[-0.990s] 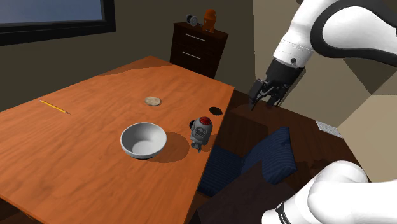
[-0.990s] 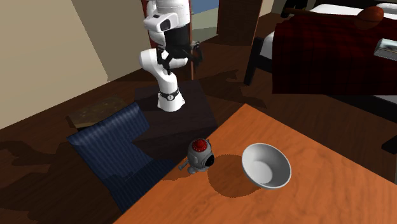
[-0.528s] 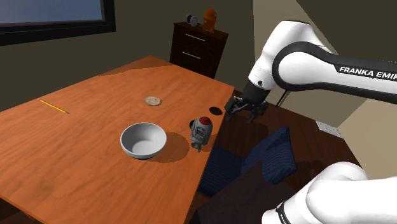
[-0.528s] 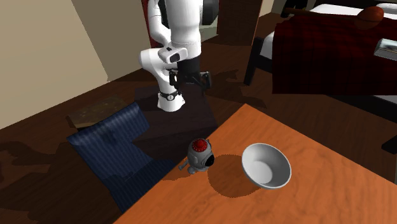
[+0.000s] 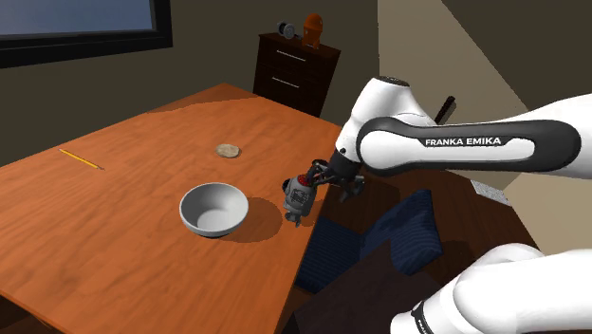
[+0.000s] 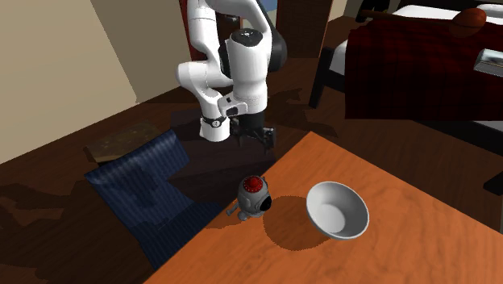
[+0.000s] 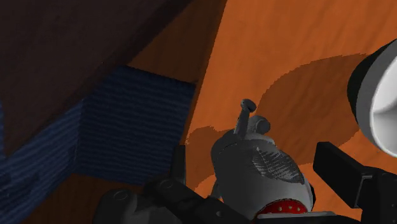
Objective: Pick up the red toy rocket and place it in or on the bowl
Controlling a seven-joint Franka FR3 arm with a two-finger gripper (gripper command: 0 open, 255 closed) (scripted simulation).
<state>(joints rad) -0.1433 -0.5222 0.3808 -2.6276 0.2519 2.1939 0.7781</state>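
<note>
Gripper [image 7: 252,159] is open: its two black fingers [image 7: 340,170] stand apart, and the toy rocket [image 7: 257,167] is between them in the wrist view, with a thin gap visible at one finger; at the other finger I cannot tell if it touches. The rocket has a grey body and a red top (the red part is the end nearest to the gripper). It stands upright on the orange table [image 5: 123,190], close to the table's edge. In the shoulder view the gripper is just beside the red top and a little higher than it; in the second exterior view it hangs above the rocket. The pale bowl [image 5: 214,210] is on the table beyond the rocket, on the side away from the gripper, near the rocket but apart from it. Below the gripper, off the table's edge, is a dark blue chair [image 6: 147,187]. Farther from the gripper than the bowl lie a small round disc [image 5: 226,150] and a yellow pencil [image 5: 81,158]
</note>
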